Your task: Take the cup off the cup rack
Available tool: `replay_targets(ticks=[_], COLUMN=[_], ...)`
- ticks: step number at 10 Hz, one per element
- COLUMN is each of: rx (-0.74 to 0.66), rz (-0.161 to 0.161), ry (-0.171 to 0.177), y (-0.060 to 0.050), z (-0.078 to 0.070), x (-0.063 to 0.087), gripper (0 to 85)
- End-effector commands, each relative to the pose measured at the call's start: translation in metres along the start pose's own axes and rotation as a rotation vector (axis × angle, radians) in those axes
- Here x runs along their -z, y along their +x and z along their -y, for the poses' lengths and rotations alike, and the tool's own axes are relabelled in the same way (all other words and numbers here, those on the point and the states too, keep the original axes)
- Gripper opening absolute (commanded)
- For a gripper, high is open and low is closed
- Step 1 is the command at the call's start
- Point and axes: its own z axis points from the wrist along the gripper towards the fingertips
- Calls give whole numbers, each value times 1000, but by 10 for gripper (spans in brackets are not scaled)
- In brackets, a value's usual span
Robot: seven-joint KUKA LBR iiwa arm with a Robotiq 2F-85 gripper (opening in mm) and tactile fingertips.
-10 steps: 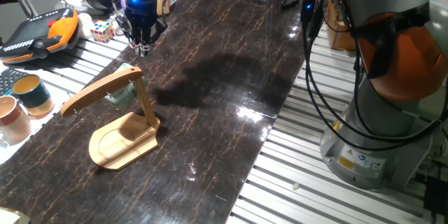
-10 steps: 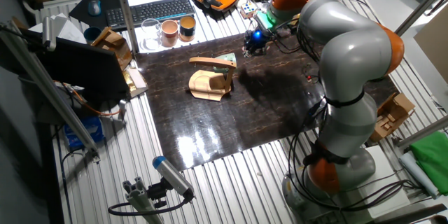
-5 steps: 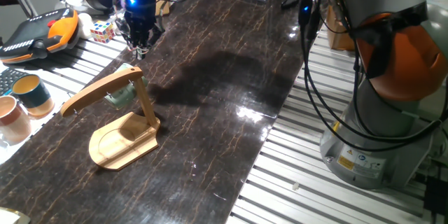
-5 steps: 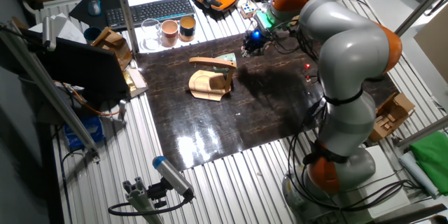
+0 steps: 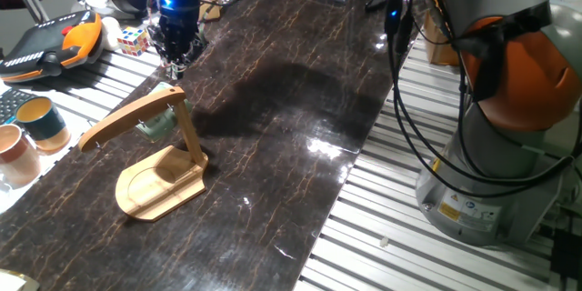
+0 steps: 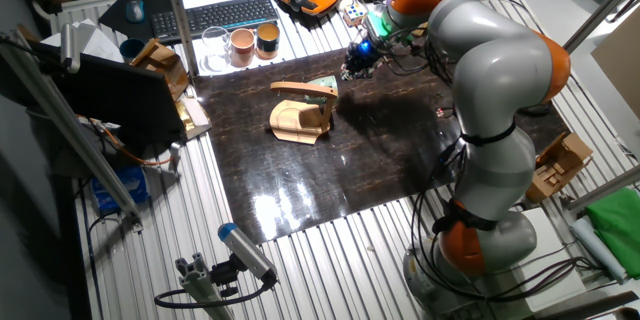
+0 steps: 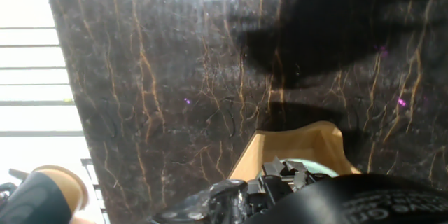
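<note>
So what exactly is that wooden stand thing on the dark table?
The cup rack looks like light wood: an oval dished base, an upright post, and a long curved arm sloping down to one side. It stands upright on the dark marbled table. A small grey-green cup hangs under the arm beside the post. The gripper hovers nearby, not touching it.

The cup rack (image 5: 155, 159) stands on the table (image 5: 300, 100), and the cup (image 5: 159, 125) hangs under its curved arm, just beside the post. The pincer (image 5: 175, 62) hovers above the table behind the rack, near the cup. Two other cups (image 5: 27, 136) stand left of the rack, off the table.
</note>
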Motion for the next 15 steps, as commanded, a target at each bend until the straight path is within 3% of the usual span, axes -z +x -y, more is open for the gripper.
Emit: replay_targets(ticks=[1,3,6,7,15], rx=[-13,-32,-49,-66,-130], rz=[0,-17,-36,-42,-101], ry=[7,21,20,21,34], y=[0,0,0,0,2], z=[0,-2,-3,-3,-7], x=[-1,-2,-5,-6,-16], gripper=[7,13,250,280,280])
